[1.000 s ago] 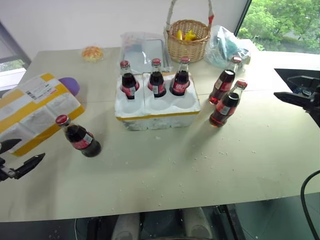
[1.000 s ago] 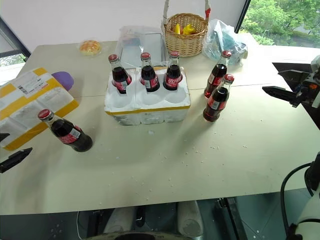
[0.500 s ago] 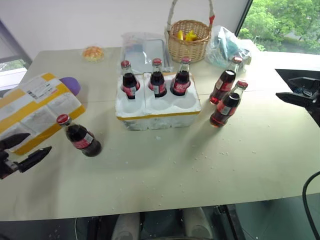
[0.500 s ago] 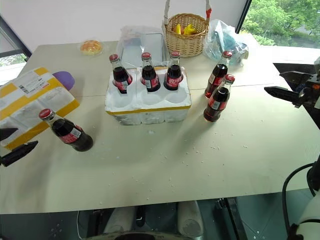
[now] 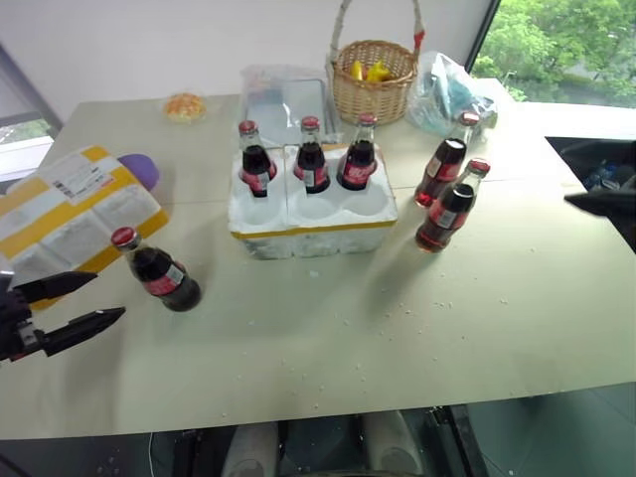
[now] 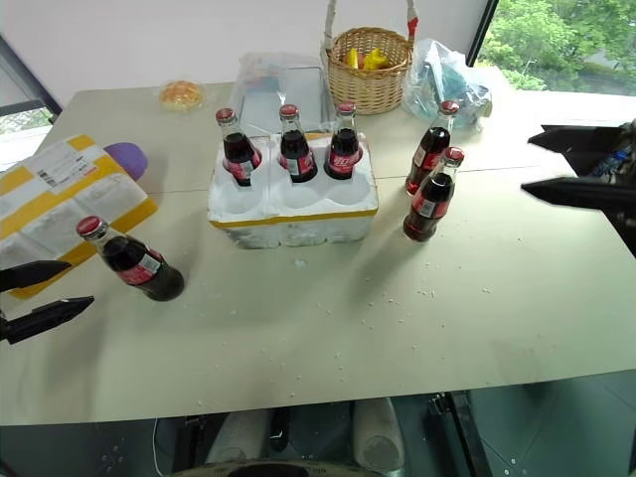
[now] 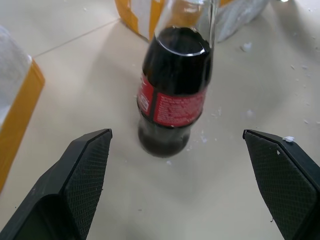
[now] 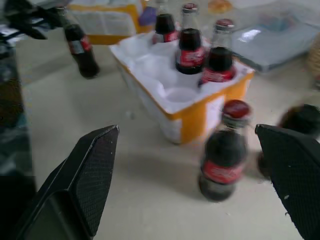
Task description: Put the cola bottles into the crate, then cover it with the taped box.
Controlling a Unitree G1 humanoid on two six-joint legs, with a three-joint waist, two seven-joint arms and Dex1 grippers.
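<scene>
While both hands gape empty, left hand (image 6: 48, 293) near a lone glass bottle (image 6: 129, 260), three bottles (image 6: 289, 147) fill the foam crate's (image 6: 288, 211) far wells; two (image 6: 427, 189) stand right; taped box (image 6: 60, 204) far left on worktop (image 6: 397, 328); right hand (image 6: 576, 167).

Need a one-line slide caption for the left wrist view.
Open left gripper faces a lone cola bottle standing on the table, the foam crate behind it.
</scene>
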